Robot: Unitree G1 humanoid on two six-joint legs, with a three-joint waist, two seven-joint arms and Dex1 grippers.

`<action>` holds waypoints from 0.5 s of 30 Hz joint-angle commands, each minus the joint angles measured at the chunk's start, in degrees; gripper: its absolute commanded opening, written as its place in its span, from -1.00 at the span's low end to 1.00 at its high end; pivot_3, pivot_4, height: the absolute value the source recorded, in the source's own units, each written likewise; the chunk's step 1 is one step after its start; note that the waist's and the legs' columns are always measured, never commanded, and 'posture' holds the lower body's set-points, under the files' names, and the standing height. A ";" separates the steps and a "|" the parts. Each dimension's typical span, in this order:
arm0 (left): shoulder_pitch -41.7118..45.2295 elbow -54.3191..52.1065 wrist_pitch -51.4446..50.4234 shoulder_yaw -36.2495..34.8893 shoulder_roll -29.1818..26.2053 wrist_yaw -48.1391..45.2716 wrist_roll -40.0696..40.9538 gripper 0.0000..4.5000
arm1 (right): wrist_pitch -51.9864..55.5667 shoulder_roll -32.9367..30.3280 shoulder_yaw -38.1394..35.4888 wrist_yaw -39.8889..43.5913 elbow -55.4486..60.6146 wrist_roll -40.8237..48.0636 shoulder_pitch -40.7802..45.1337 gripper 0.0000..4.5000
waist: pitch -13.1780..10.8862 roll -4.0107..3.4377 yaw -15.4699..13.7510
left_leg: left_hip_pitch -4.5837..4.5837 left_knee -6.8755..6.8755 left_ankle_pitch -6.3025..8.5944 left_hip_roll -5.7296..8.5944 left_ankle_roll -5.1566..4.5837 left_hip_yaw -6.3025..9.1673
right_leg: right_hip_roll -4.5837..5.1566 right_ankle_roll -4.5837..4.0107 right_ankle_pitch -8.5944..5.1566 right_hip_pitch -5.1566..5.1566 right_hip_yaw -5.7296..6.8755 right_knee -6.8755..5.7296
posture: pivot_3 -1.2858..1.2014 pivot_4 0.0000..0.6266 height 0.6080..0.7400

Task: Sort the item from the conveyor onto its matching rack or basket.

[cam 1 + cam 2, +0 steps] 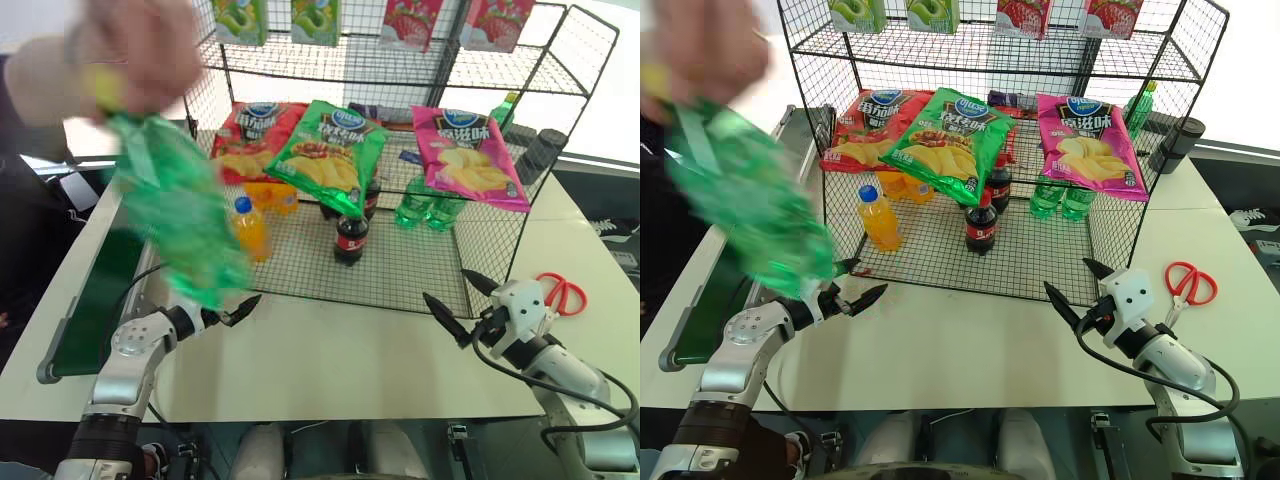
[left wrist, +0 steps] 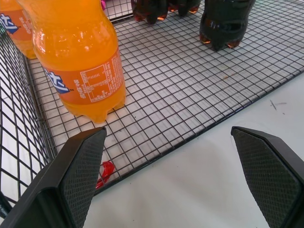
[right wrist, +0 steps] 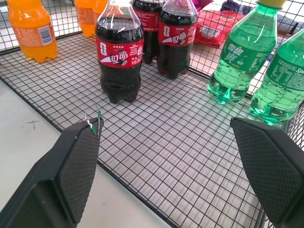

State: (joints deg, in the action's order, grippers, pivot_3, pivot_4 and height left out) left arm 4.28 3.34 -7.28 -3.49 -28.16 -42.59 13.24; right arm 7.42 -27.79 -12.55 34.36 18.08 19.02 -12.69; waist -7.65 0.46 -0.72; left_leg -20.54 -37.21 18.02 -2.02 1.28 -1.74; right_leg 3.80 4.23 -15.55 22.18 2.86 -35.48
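On the white table (image 1: 350,370) we see the black wire basket (image 1: 980,265), our landmark, at the base of the tall rack (image 1: 990,60). To its left runs the dark green conveyor (image 1: 100,300). Above the conveyor, left of the basket, a person's hand (image 1: 130,45) holds the blurred green bottle (image 1: 175,215) in the air. In front of the basket our left gripper (image 1: 855,290) and right gripper (image 1: 1070,290) hover, jaws spread wide, both empty. Inside the basket stand orange bottles (image 2: 78,61), cola bottles (image 3: 118,52) and green bottles (image 3: 240,52).
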 commanded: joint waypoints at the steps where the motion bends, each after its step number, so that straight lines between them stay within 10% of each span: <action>1: -0.44 -2.12 0.15 -1.22 -0.51 0.20 0.86 1.00 | -0.72 0.15 -0.40 0.10 0.71 0.42 0.31 0.98 | 0.00 0.00 0.00 | 0.00 0.00 0.00 0.00 0.00 0.00 | 0.00 0.00 0.00 0.00 0.00 0.00 | 0.03 -0.52 1.00; 15: -3.73 -11.10 -5.75 -8.06 -2.41 2.45 6.54 1.00 | -0.95 -0.32 0.24 1.71 -1.12 0.70 1.64 0.98 | 0.00 0.01 0.02 | 0.01 0.00 0.00 -0.03 0.00 0.00 | 0.02 -0.01 -0.01 0.00 -0.02 0.00 | 0.03 -0.52 1.00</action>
State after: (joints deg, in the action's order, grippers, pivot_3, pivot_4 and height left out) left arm 0.34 -4.53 -12.31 -9.01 -29.76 -40.79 17.82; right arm 7.41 -27.83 -12.01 35.53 16.61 19.09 -11.88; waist -7.65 0.47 -0.71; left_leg -20.53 -37.20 18.02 -2.04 1.28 -1.74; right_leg 3.82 4.22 -15.56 22.18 2.84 -35.48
